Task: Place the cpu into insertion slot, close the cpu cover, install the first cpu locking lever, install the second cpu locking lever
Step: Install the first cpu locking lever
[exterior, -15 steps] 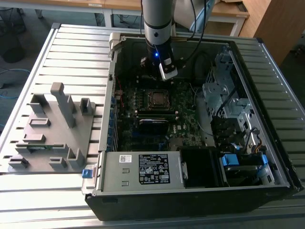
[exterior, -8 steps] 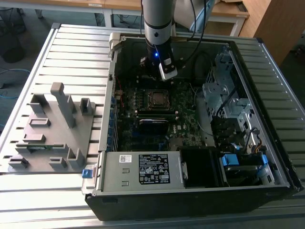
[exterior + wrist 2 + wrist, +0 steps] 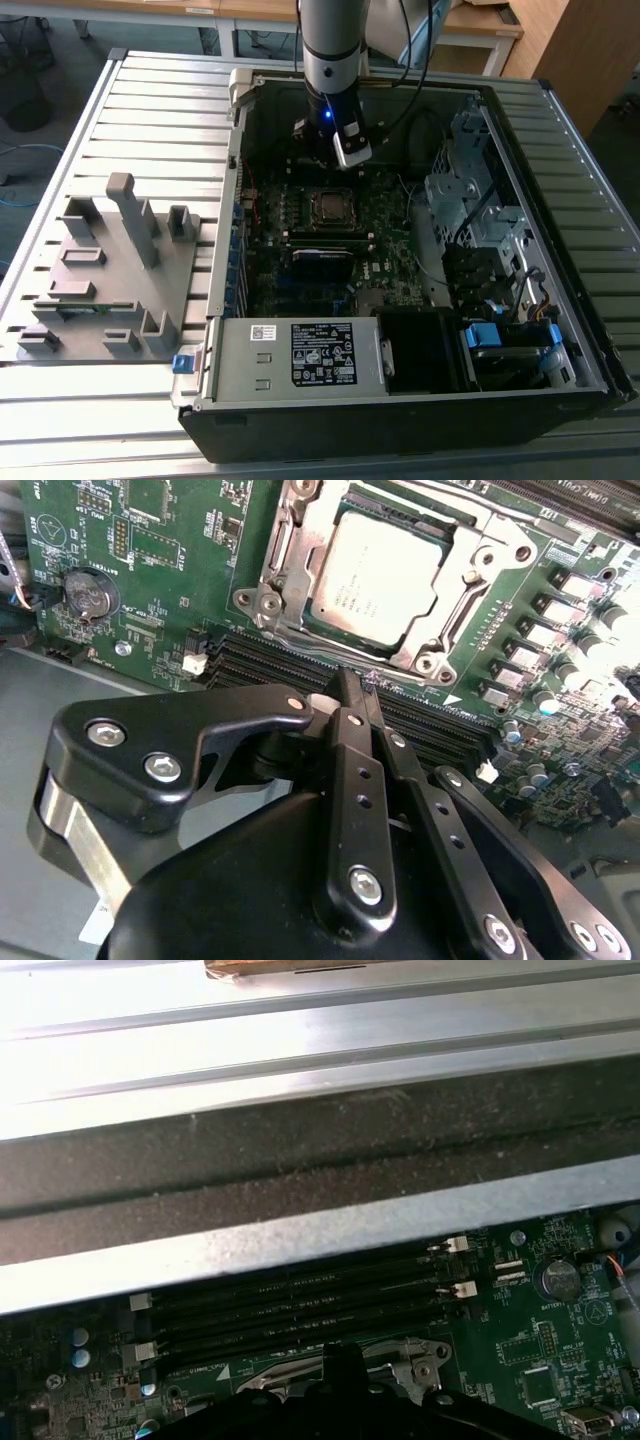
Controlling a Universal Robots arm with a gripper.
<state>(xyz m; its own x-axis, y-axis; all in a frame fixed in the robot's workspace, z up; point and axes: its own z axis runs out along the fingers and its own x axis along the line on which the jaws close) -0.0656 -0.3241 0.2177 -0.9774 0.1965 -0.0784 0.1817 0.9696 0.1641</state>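
Inside the opened computer case (image 3: 590,330) on my slatted metal workbench (image 3: 160,90), I have the arm's gripper (image 3: 352,688) hanging just above the motherboard (image 3: 400,280), over the black memory slots (image 3: 300,665) that run alongside the processor socket. Its fingers (image 3: 345,720) are drawn together until the tips meet, and nothing is between them; I judge that suits pressing or hooking a thin part rather than carrying one. The cpu (image 3: 372,578) already sits in the insertion slot (image 3: 330,206), its pale metal top showing square and flat in the second wrist view. The cpu cover (image 3: 455,600) lies down over it, its silver frame ringing the chip's edges with the centre cut-out leaving the top bare, so the first two steps look done to me. A thin wire lever (image 3: 300,640) runs along the near edge of the frame, close to the fingertips, though I cannot tell whether it is latched under its hook. In the first wrist view the same slots (image 3: 300,1305) lie between the socket frame (image 3: 400,1360) and the case wall (image 3: 320,1230), which leaves little room on that side and may be why the tool works at this edge. Off to the exterior view's left, a grey parts fixture (image 3: 110,280) stands on the bench, well apart from the work.
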